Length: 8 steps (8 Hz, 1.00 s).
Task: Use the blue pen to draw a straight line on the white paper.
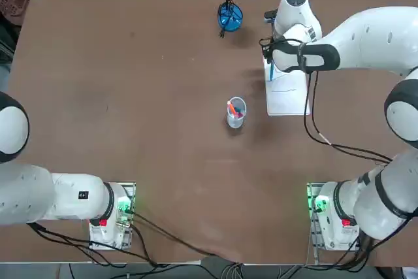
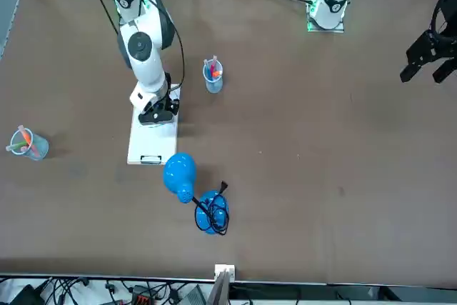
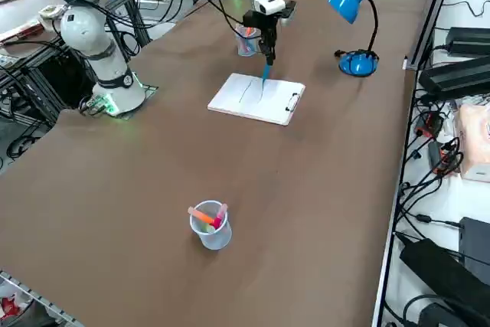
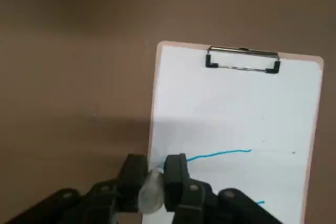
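No readable writing shows anywhere. The white paper (image 4: 236,114) is a smooth flat rectangle on a clipboard with a thin metal wire clip (image 4: 242,59) at one short edge, lying on the matte brown table (image 1: 130,96). A blue line (image 4: 220,154) crosses the sheet. The right pincer (image 4: 156,174) hangs above the paper's long edge, fingers pressed onto the blue pen (image 3: 265,72), a slim stick pointing down at the sheet.

Right arm stretched out over the white paper (image 3: 256,97), right gripper (image 3: 268,48) pointing straight down above it, fingers clamped on the blue pen (image 3: 265,73).
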Tool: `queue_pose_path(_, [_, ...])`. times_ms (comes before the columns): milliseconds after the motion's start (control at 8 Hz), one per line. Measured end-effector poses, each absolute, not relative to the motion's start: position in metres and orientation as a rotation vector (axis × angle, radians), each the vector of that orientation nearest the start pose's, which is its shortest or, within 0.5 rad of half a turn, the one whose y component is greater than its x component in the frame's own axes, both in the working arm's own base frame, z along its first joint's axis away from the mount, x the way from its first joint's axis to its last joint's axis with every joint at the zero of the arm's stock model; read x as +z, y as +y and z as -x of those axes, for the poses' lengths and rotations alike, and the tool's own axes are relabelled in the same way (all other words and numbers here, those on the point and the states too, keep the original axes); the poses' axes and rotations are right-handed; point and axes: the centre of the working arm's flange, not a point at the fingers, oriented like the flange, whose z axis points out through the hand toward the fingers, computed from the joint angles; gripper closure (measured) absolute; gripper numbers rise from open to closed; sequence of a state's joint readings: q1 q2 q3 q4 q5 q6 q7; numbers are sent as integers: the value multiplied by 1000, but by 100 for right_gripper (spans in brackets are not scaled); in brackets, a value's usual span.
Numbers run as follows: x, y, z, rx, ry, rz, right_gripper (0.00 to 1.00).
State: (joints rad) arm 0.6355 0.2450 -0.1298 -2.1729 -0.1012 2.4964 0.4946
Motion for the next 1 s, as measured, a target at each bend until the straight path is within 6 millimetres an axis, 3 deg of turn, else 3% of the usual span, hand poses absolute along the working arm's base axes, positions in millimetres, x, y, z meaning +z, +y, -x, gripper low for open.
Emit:
queue_pose_path(250, [299, 289, -498, -203, -156, 3165, 78])
queue_pose_path(500, [343, 284, -512, -133, -164, 3204, 78])
queue_pose_path(750, [411, 249, -534, -44, -229, 3236, 78])
queue_pose_path(1000, [446, 181, -557, -33, -297, 3229, 78])
